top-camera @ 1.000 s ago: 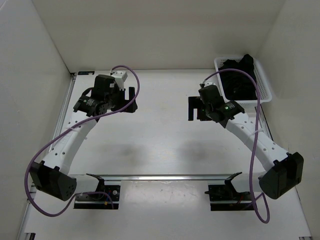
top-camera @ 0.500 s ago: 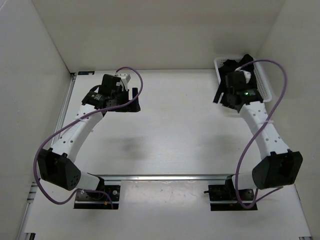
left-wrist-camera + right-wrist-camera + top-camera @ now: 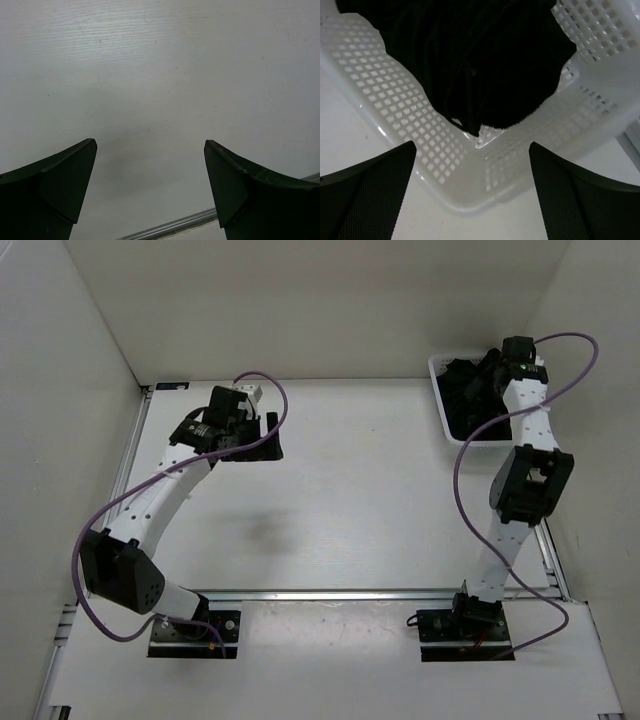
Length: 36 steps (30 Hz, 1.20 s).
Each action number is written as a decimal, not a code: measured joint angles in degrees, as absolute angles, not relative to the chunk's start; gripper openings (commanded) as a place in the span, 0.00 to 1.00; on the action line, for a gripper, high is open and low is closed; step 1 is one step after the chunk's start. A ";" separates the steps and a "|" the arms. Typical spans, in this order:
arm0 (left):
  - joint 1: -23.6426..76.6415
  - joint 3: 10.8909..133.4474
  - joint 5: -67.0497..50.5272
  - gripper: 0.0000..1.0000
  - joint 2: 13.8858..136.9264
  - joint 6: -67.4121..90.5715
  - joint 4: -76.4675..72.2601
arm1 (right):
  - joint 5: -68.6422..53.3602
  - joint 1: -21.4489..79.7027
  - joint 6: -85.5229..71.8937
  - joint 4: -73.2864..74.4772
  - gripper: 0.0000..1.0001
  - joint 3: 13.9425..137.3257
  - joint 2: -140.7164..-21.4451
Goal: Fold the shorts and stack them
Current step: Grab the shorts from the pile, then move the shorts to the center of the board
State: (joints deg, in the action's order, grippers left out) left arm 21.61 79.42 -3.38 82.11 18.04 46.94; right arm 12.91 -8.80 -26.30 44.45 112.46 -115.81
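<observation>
Black shorts (image 3: 470, 400) lie heaped in a white mesh basket (image 3: 441, 402) at the back right of the table. My right gripper (image 3: 489, 368) is open and hovers over the basket's near part. In the right wrist view the shorts (image 3: 470, 55) fill the top, and a basket corner (image 3: 485, 170) lies between my open fingers (image 3: 365, 195); the gripper (image 3: 470, 192) holds nothing. My left gripper (image 3: 266, 437) is open and empty above bare table at the back left. It shows in the left wrist view (image 3: 150, 190) with only white tabletop between the fingers (image 3: 55, 185).
White walls enclose the table on the left, back and right. A metal rail (image 3: 330, 593) runs along the near edge by the arm bases. The same rail (image 3: 170, 227) shows at the bottom of the left wrist view. Purple cables loop off both arms.
My right arm has swung from the table's middle right out to the basket and now stretches over it. My left gripper has shifted slightly right. Both stay open.
</observation>
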 measured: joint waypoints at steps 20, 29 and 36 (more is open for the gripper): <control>22.09 89.73 -1.98 1.00 94.35 18.41 46.76 | 8.51 -10.55 -27.27 45.56 0.00 140.46 -146.04; 22.81 90.50 -3.66 1.00 96.09 22.11 47.20 | 1.91 -7.40 -24.91 44.95 0.00 138.85 -122.63; 14.24 86.26 -3.79 1.00 89.95 26.92 49.78 | 0.14 13.89 -20.47 40.51 0.00 142.04 -101.62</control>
State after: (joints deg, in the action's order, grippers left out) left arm 14.24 86.26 -3.79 89.95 26.92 49.78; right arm 0.14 13.89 -20.47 40.51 142.04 -101.62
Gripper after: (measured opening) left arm 1.000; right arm 0.171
